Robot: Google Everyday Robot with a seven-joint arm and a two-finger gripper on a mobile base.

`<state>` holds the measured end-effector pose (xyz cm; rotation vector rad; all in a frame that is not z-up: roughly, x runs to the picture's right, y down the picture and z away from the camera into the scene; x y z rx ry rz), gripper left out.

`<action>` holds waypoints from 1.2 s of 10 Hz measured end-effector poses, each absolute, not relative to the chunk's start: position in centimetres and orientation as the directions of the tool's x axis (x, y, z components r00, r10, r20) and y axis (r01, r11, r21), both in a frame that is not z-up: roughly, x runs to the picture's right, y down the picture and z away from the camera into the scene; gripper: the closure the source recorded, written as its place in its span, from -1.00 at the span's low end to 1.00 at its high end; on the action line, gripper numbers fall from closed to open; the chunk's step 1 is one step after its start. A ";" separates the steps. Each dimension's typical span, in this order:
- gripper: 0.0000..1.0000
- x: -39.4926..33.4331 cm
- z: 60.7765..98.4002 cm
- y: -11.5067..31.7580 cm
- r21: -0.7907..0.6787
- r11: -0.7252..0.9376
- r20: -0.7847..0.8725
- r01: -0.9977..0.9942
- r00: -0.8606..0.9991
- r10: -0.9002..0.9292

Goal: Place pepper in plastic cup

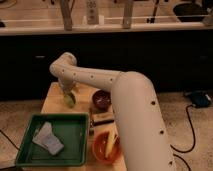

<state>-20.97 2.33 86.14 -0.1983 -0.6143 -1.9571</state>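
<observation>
The lime-green plastic cup (69, 99) stands near the far left of the wooden table (54, 97). My white arm reaches from the lower right across the table, and my gripper (67, 92) hangs directly over the cup, its tips at or just inside the rim. The pepper is not visible; I cannot tell whether it is in the gripper or in the cup.
A dark maroon bowl (101, 99) sits right of the cup. An orange bowl (105, 146) with yellow pieces stands at the front. A green tray (52, 138) holding a pale cloth lies front left. A small flat packet (102, 117) lies between the bowls.
</observation>
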 end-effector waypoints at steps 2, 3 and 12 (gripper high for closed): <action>-0.60 -21.0 86.2 2.2 0.330 -0.342 0.400 0.880 -0.458 -0.794; -0.60 -21.0 86.2 2.3 0.329 -0.342 0.402 0.880 -0.459 -0.792; -0.60 -21.7 86.2 2.1 0.333 -0.348 0.407 0.876 -0.467 -0.785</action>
